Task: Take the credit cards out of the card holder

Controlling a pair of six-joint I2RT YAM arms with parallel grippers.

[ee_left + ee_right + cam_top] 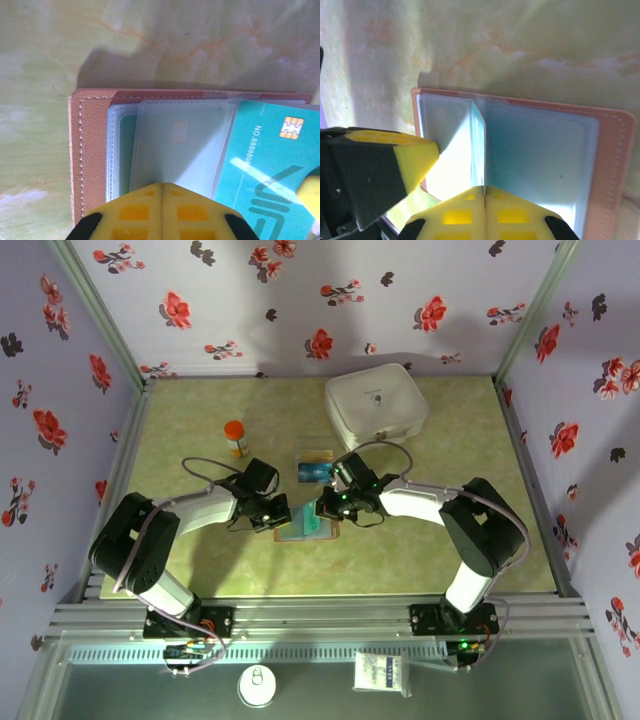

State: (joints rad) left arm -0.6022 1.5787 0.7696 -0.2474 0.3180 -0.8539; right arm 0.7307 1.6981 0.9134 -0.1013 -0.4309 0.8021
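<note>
One teal credit card stands on edge in the open card holder.
The holder lies flat on the table between both arms; the right gripper pinches the card, and the left gripper has its fingers pressed together over the clear sleeves.

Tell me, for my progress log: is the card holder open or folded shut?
Open: the card holder lies spread flat, its clear inner pockets showing.

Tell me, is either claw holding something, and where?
The right claw pinches the teal card by its near edge; the left claw, shut, sits over the wallet.
</note>
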